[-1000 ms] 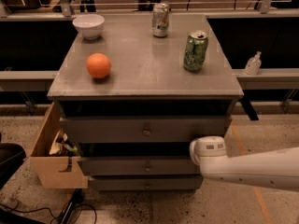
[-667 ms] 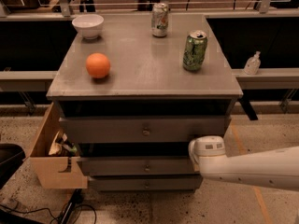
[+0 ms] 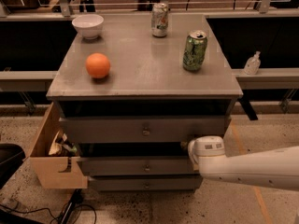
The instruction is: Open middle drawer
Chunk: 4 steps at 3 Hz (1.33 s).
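The grey cabinet (image 3: 140, 85) has three drawers. The middle drawer (image 3: 117, 166) is the second front, with a small round knob (image 3: 147, 168). It stands a little forward of the bottom drawer (image 3: 117, 184). The taller top drawer (image 3: 103, 129) sticks out furthest. My white arm (image 3: 252, 169) comes in from the right. Its gripper (image 3: 186, 147) is at the right end of the middle drawer's top edge, in the dark gap under the top drawer, well right of the knob and mostly hidden behind the wrist.
On the cabinet top are an orange (image 3: 98, 65), a white bowl (image 3: 88, 25), a green can (image 3: 194, 50) and a second can (image 3: 160, 19). A cardboard box (image 3: 49, 164) stands on the floor at the cabinet's left side. A white bottle (image 3: 252, 63) stands on the right ledge.
The arm's wrist has edged very slightly to the left. The drawers and the objects on top have not moved.
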Tool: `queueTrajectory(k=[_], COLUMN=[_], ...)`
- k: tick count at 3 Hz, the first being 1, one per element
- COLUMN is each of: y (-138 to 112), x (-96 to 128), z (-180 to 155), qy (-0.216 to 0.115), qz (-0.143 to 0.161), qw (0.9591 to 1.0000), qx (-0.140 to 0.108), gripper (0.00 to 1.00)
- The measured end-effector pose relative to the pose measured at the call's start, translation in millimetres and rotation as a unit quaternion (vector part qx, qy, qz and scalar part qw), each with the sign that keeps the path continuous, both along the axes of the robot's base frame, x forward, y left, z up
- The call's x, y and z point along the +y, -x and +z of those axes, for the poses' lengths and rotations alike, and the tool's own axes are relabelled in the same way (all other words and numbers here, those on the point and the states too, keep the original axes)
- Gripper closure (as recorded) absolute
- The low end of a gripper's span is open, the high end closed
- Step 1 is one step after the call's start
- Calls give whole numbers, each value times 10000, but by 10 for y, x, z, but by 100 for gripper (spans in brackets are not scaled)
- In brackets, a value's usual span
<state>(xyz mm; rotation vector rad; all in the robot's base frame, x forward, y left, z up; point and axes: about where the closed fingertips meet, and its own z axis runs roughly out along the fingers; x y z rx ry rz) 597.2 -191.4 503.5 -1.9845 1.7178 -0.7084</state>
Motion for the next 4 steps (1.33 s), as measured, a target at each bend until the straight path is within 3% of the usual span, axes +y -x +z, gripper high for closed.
queueTrajectory(k=[1, 2, 4], y=[1, 2, 5], x=[2, 5, 10], z=[-7, -13, -28], qy=[-1, -1, -3], qz=[2, 3, 7], qw=[10000, 10000, 10000], qx=[5, 11, 23], gripper=[42, 44, 0])
